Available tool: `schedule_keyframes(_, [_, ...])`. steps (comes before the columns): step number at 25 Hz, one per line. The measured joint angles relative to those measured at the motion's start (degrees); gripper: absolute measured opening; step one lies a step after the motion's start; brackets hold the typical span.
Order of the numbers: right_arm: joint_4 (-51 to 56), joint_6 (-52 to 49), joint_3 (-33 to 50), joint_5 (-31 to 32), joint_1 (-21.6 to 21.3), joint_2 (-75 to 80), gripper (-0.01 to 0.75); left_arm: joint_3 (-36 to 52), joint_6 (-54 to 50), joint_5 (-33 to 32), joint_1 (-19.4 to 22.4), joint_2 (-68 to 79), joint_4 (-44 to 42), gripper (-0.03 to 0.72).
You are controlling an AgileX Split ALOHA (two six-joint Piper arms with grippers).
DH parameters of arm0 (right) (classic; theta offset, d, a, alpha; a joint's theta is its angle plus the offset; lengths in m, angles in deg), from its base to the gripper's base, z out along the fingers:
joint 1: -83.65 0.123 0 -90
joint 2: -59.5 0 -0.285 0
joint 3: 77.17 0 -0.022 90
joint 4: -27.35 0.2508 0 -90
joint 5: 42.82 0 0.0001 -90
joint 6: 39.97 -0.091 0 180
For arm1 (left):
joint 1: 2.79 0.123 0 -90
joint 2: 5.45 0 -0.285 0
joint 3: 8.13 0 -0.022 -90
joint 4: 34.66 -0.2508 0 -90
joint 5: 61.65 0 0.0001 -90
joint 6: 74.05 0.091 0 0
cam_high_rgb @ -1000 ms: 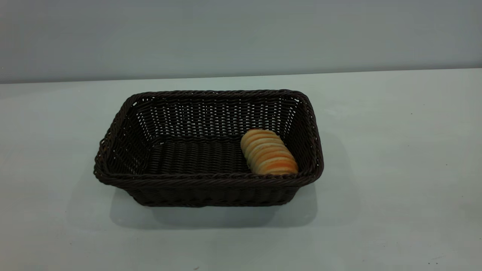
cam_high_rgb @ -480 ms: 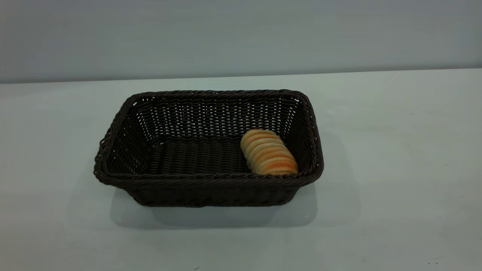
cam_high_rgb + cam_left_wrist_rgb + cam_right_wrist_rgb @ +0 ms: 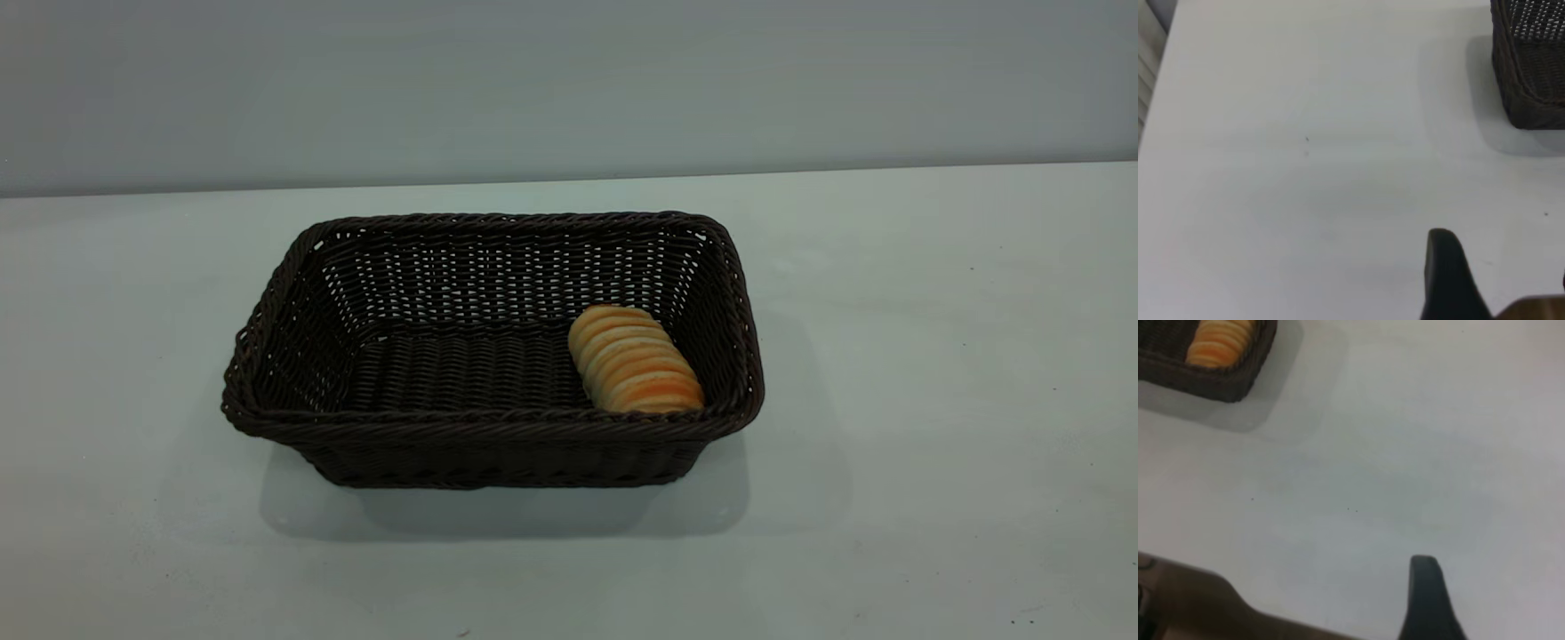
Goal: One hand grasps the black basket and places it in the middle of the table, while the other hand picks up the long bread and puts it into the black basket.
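Dark brown-black woven wicker formed the large rectangular basket (image 3: 492, 351), braided at the rim and sloping at the sides, which sat near the middle of the wide plain white tabletop (image 3: 933, 400). Inside it, on the floor at the end toward the right arm's side and close against that end wall, lay the small elongated golden-orange loaf (image 3: 634, 360) with pale crosswise ridges.

Neither arm appeared in the exterior view. The left gripper (image 3: 1451, 280) hung over bare table, well apart from the basket, whose corner showed at the edge of the left wrist view. Only one black tapered finger was visible, so whether the pincer was spread or pressed together could not be told. The right gripper (image 3: 1428, 603) likewise hung over bare table, with the basket corner and loaf far off in its wrist view; its single visible finger left its state equally uncertain.

Both placements looked done, so the step in hand appeared to be the retreat. Any next move would call only for parking the arms clear of the basket.
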Motion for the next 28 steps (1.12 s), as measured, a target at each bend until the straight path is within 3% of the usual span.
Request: schedule_keyframes(28, [0.1,0.0,0.0,0.0,0.0,0.0,0.445,3.4,2.9,0.9,0.0,0.0,5.0,0.476])
